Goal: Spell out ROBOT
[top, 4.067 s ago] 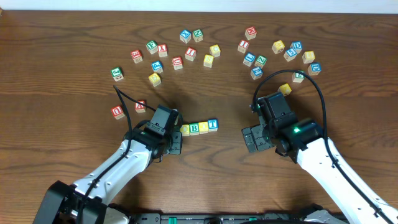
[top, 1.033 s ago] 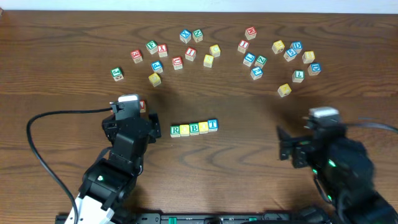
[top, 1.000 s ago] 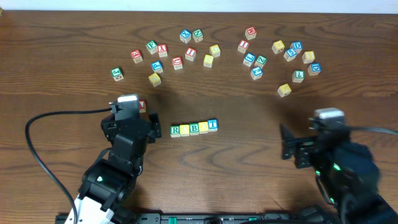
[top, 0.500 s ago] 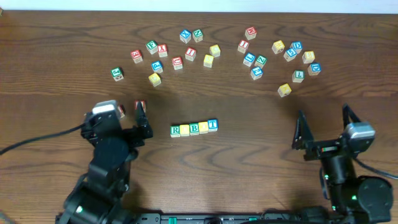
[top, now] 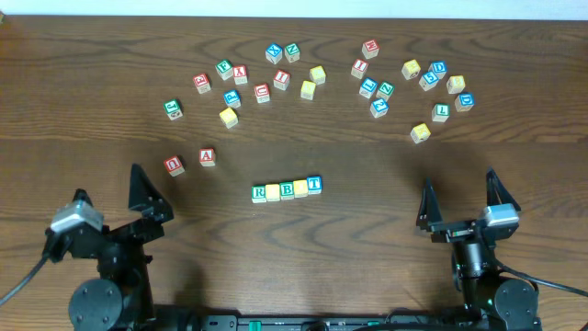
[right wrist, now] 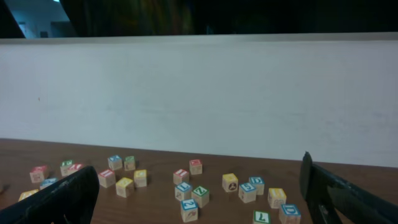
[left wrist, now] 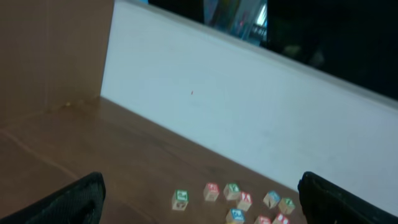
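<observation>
Surface (top: 101,119) is dark brown wood grain, grain running side to side, filling nearly the whole overhead view; a thin white strip (top: 294,7) runs along its far edge. ROBOT row (top: 287,188) sits approx mid-surface, a bit toward the near side: green R cube (top: 259,193), first yellow cube (top: 273,192), green B cube (top: 287,189), second yellow cube (top: 300,188), blue T cube (top: 314,185). All touch side by side, w/ the line tilting slightly farther at the T end. Left jaws, at the near-left, stand wide apart and empty; right jaws, at the near-right, likewise wide apart. Both are well apart from the row. Red A cube (top: 208,156) and a red-lettered cube (top: 174,165) lie btwn the left jaws and the far scatter. Loose cubes (top: 276,78) spread over the far half in two rough groups, w/ a stray yellow cube (top: 420,133) a bit nearer on the right. Wrist views look across the surface: a white wall (right wrist: 199,93) rises at the far edge, w/ dark room (right wrist: 186,15) above it. Left wrist view is tilted and shows a brown panel (left wrist: 50,56) meeting the wall's left end.
</observation>
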You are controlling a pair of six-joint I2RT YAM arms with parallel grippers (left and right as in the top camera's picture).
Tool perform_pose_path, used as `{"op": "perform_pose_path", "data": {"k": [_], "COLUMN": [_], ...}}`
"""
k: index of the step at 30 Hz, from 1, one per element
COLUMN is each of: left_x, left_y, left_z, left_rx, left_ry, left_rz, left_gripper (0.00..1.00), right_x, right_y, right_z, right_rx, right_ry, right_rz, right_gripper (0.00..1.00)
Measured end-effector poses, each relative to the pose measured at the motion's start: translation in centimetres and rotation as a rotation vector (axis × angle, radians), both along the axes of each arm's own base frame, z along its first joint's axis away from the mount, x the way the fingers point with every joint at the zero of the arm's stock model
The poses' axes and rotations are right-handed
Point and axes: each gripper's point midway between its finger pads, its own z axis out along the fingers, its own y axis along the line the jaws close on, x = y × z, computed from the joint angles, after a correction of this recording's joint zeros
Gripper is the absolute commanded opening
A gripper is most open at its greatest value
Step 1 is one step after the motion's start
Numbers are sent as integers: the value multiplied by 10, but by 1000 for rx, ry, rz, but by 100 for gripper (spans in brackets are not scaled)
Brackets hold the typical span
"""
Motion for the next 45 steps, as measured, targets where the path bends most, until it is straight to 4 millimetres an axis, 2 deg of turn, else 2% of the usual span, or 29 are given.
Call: {"op": "perform_pose_path", "data": {"k": [6,12,15,19,24,31,38,45], "left_x": [-9,4,11,20,23,34,35,35], "left_y": [2,-2,-3,-1,2,-4,-15,-19], "left_z": [-6,-13,-30,-61,-73,-155,-160,-160], "left_rx": [-3,-5,-5,-1,33,61,53,53], "left_ry": [-140,-321,-366,-314,-255,97,128,129], "left_rz": [-6,-24,-29,-17,-3,-45,-112,-130], "left_gripper": [97,97,97,98,97,98,98,98], "right_x": [-2,0,4,9,11,12,12,13], "right_y": [0,1,1,-1,-3,-9,-11,-11], "right_z": [-5,-15,-27,-50,-64,-105,-105,-105], "right_rx": [2,1,-1,-3,-7,-26,-25,-25], "right_ry": [-22,-9,14,53,101,266,265,265], "right_rz": [3,2,0,-11,-23,-60,-71,-71], "right_gripper": [99,99,99,99,99,99,99,99]}}
